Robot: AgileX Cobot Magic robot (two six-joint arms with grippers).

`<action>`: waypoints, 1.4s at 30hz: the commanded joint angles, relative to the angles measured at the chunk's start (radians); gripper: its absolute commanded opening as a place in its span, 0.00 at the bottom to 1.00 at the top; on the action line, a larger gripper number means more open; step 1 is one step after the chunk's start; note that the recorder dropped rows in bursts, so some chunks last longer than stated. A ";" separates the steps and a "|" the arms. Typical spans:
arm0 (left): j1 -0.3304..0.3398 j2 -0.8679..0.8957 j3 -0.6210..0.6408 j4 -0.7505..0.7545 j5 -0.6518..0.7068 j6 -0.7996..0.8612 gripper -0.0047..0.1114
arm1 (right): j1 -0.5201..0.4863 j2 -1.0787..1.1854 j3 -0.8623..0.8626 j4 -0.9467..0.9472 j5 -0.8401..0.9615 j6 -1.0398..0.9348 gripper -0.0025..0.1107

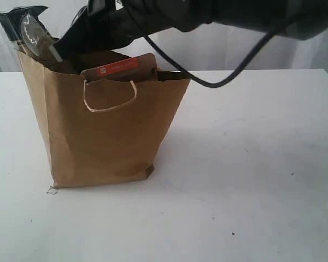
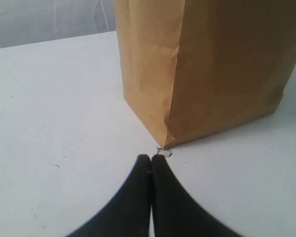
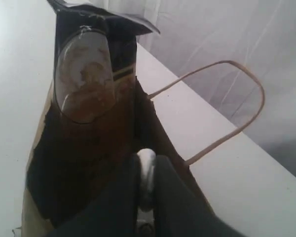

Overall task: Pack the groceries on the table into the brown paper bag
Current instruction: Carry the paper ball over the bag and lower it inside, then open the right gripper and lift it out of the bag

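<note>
The brown paper bag [image 1: 104, 136] stands upright on the white table [image 1: 251, 164], left of centre. A brown orange-labelled pouch [image 1: 120, 68] shows over its rim. The long spaghetti packet [image 1: 30, 30], dark with a clear window [image 3: 86, 79], pokes out of the bag's far left corner. My right gripper [image 3: 146, 160] reaches across over the bag mouth. It is shut on a thin pale edge that appears to belong to that packet. My left gripper [image 2: 151, 159] rests shut and empty well above the table, short of the bag.
A black cable [image 1: 218, 82] hangs from the right arm over the bag's right rim. The bag's pale front cord handle hangs loose; the back one stands up. A tiny clear scrap [image 2: 164, 152] lies at the bag's corner. A white curtain backs the table.
</note>
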 commanded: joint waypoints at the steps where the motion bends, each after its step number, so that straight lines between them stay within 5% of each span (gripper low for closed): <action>1: 0.005 -0.005 0.004 -0.006 0.002 -0.004 0.04 | -0.003 0.075 -0.084 0.006 0.008 -0.009 0.02; 7: 0.005 -0.005 0.004 -0.006 0.002 -0.004 0.04 | -0.003 0.110 -0.125 0.072 0.061 -0.009 0.05; 14: 0.005 -0.005 0.004 -0.006 0.002 -0.004 0.04 | -0.003 0.106 -0.125 0.095 0.099 -0.013 0.42; 16: 0.005 -0.005 0.004 -0.006 0.002 -0.004 0.04 | -0.003 0.086 -0.123 0.095 0.101 -0.013 0.45; 23: 0.005 -0.005 0.004 -0.006 0.002 -0.004 0.04 | -0.007 -0.031 -0.057 0.087 0.081 -0.013 0.36; 32: 0.005 -0.005 0.004 -0.006 0.002 -0.004 0.04 | -0.013 -0.460 0.372 0.079 -0.151 0.042 0.22; 36: 0.005 -0.005 0.004 -0.006 0.002 -0.004 0.04 | -0.013 -0.719 0.586 0.082 -0.216 0.042 0.02; 42: 0.005 -0.005 0.004 -0.006 0.002 -0.004 0.04 | -0.013 -0.966 0.753 0.084 -0.207 0.042 0.02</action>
